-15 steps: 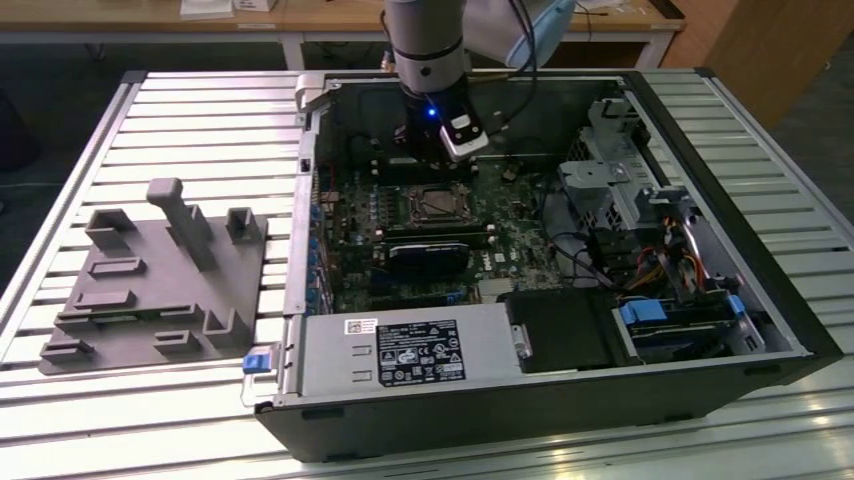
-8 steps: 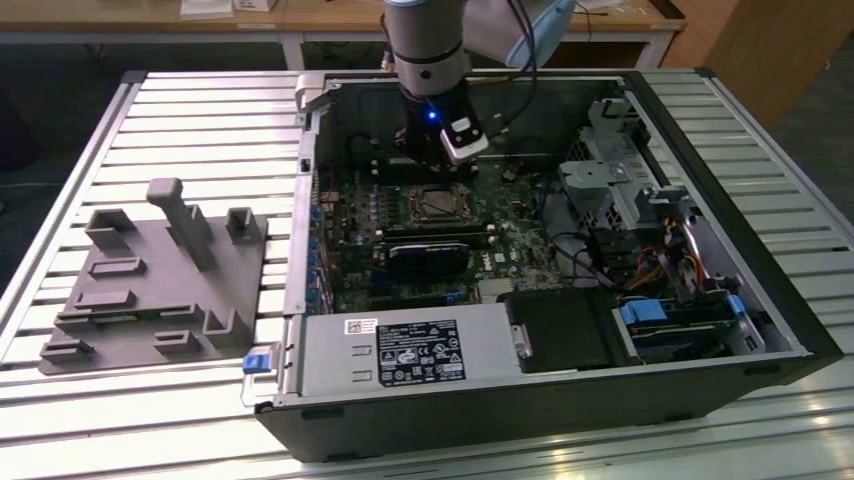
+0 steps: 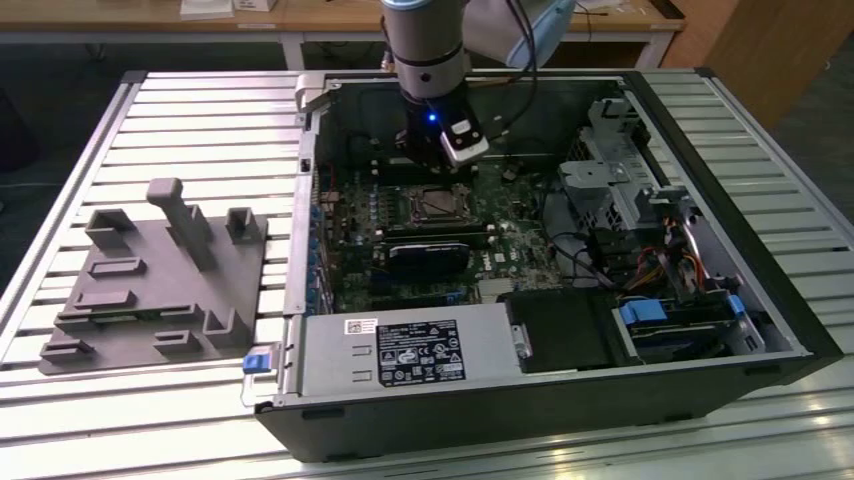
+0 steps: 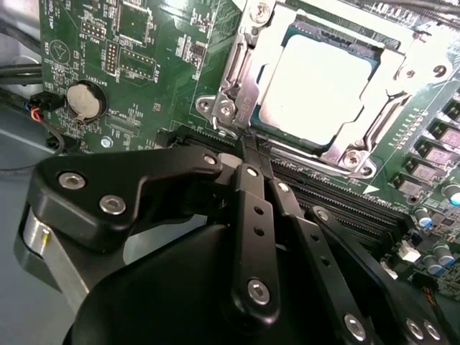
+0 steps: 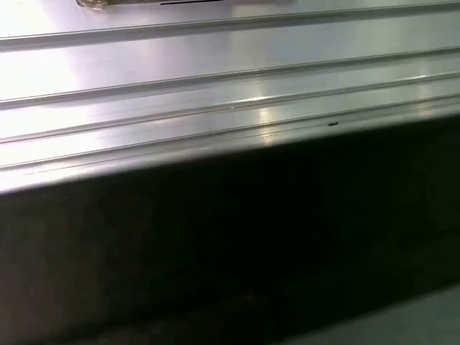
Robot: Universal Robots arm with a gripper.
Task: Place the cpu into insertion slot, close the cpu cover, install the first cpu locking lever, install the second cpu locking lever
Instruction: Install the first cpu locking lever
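Our hand (image 4: 251, 147), fingers squeezed together, sits at a corner of the insertion slot (image 4: 336, 30). We see the cpu (image 4: 316, 86) lying inside, with the cpu cover (image 4: 248, 61) down. We think locking it is left.

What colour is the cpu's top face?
The cpu has a pale silver-grey metal face, seen best in the second wrist view.

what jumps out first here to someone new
The open black computer case on the slatted metal table, with the arm reaching down into it in the exterior view. In the second wrist view, the pale silver square cpu sits inside its silvery metal cover frame on the green motherboard, and the black gripper, jaws together, sits at the frame's corner.
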